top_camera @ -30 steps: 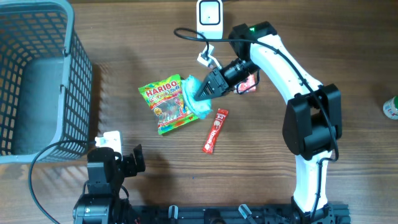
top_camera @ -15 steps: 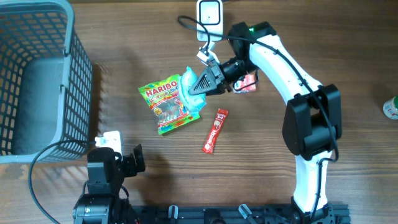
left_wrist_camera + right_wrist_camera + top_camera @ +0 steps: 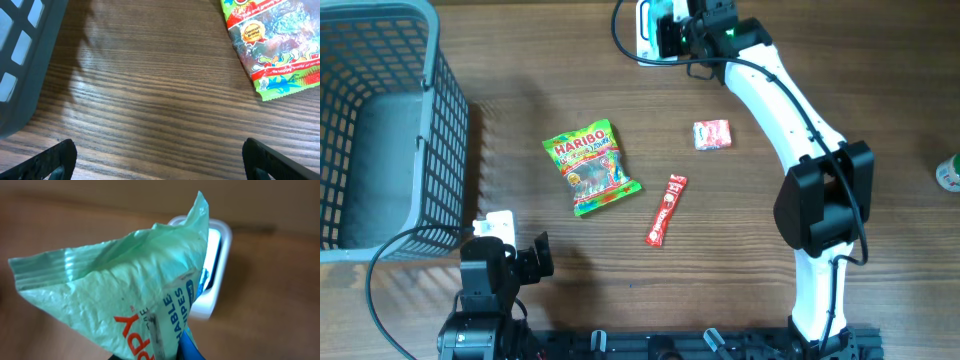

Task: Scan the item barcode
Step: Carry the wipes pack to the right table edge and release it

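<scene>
Away goes the right arm, swinging from the middle of the brown wooden table (image 3: 740, 260) to its far edge, and the crinkled pale green plastic wipes packet (image 3: 115, 290) is travelling with it; the right gripper (image 3: 678, 28) is now hanging just beside the white box-shaped barcode scanner (image 3: 646, 25), its claw pinching down narrow on the packet's lower end; in the right wrist view the packet is standing up out of the fingers, filling most of the picture, its red and blue lettering turned towards the camera, and the scanner's dark window is peeking out from behind its right edge; whether packet and scanner are touching, I cannot tell.

Down at the near edge the left gripper (image 3: 160, 162) is sitting with its claw spread wide, gripping nothing, both dark fingertips poking into the bottom corners of its own camera view; ahead of it the green and yellow Haribo sweet bag (image 3: 588, 168) is lying flat on the wood; the slim red stick sachet (image 3: 666, 209) is lying near it, apart from the bag; the small red and white wrapped packet (image 3: 712, 134) is resting further back; the grey plastic lattice basket (image 3: 380, 120) is standing at the left side.
</scene>
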Motion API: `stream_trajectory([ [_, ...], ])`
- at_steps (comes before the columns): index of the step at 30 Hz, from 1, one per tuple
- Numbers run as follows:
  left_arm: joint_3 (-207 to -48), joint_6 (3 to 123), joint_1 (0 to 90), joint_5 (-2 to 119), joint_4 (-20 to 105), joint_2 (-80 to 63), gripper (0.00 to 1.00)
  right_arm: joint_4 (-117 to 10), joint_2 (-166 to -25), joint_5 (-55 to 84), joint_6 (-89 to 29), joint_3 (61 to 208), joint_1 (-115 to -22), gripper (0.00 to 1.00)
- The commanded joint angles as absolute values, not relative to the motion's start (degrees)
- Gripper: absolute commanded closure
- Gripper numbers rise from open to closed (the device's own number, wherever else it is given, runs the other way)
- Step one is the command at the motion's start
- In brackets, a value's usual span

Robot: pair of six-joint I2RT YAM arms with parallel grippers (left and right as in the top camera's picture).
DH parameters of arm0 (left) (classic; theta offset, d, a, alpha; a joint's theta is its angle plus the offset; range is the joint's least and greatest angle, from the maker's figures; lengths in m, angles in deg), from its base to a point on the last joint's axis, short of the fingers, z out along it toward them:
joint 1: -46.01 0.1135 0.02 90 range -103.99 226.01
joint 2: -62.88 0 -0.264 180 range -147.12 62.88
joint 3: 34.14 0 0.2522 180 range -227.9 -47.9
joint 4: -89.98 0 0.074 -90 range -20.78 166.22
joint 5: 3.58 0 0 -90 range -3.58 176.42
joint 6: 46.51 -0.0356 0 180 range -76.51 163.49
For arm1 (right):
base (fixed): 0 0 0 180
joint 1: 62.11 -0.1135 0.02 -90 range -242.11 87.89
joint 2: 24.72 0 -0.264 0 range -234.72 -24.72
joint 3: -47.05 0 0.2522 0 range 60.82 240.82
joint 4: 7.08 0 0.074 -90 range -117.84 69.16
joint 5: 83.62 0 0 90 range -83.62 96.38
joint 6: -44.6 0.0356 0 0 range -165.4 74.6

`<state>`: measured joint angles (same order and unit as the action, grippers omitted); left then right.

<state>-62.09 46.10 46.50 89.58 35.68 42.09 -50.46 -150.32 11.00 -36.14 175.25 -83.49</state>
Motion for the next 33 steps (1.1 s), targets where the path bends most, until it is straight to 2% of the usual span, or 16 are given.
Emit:
stream_trajectory([
  [1, -61.88, 45.40, 46.76, 90.13, 35.86, 42.19, 0.00, -42.94, -153.77, 3.37, -35.33, 176.47, -83.58, 0.95],
  [11, -61.88, 45.40, 46.76, 90.13, 35.86, 42.19, 0.00, -30.05, -160.26, 1.03, -34.72, 176.49, -84.32, 0.95],
  [13, -61.88, 45.40, 46.76, 90.13, 35.86, 42.19, 0.00, -32.23, -160.13, 0.59, -34.72, 178.26, -84.43, 0.95],
  [19, -61.88, 45.40, 46.76, 90.13, 35.86, 42.19, 0.00, -53.17, -155.94, -2.33, -32.80, 188.54, -82.12, 0.95],
  [25, -61.88, 45.40, 46.76, 90.10, 35.86, 42.19, 0.00, -75.62, -149.36, -11.80, -28.82, 188.86, -69.44, 0.96],
  [28, -61.88, 45.40, 46.76, 90.13, 35.86, 42.19, 0.00, -80.71, -149.88, -11.82, -30.06, 188.12, -60.56, 0.95],
  [33, -61.88, 45.40, 46.76, 90.13, 35.86, 42.19, 0.00, -81.81, -152.42, -12.24, -31.97, 183.20, -46.01, 0.95],
])
